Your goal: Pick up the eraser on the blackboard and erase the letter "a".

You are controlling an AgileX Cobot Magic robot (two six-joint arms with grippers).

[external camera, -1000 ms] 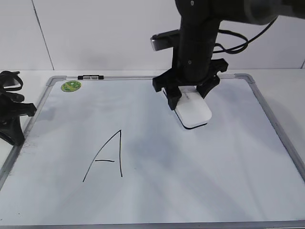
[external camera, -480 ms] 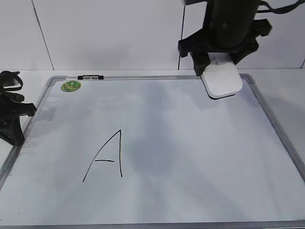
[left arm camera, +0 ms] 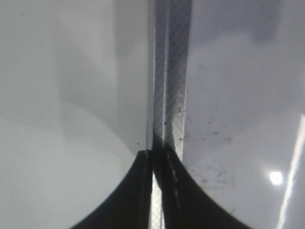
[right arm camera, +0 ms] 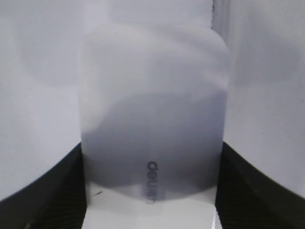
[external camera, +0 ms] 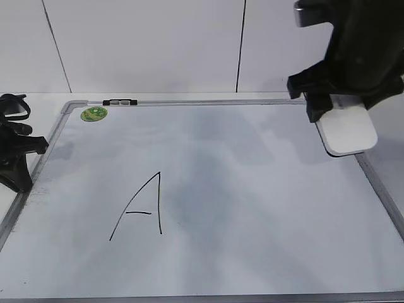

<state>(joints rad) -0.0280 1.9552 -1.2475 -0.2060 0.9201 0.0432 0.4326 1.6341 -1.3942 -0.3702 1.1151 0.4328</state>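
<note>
Lifted rightward: eraser (external camera: 346, 130) in right hand (external camera: 344, 104).

Hand-drawn in thin black marker on the large grey-framed rectangular whiteboard (external camera: 252, 208): a tall angular capital "A" (external camera: 140, 208), far left of the right gripper's fingers. Printed in small grey lettering on the white oblong plastic eraser (right arm camera: 152, 119): "deli" (right arm camera: 151, 181), lying between those fingers. On the round green sticker (external camera: 94, 113), print too small to read.
</note>
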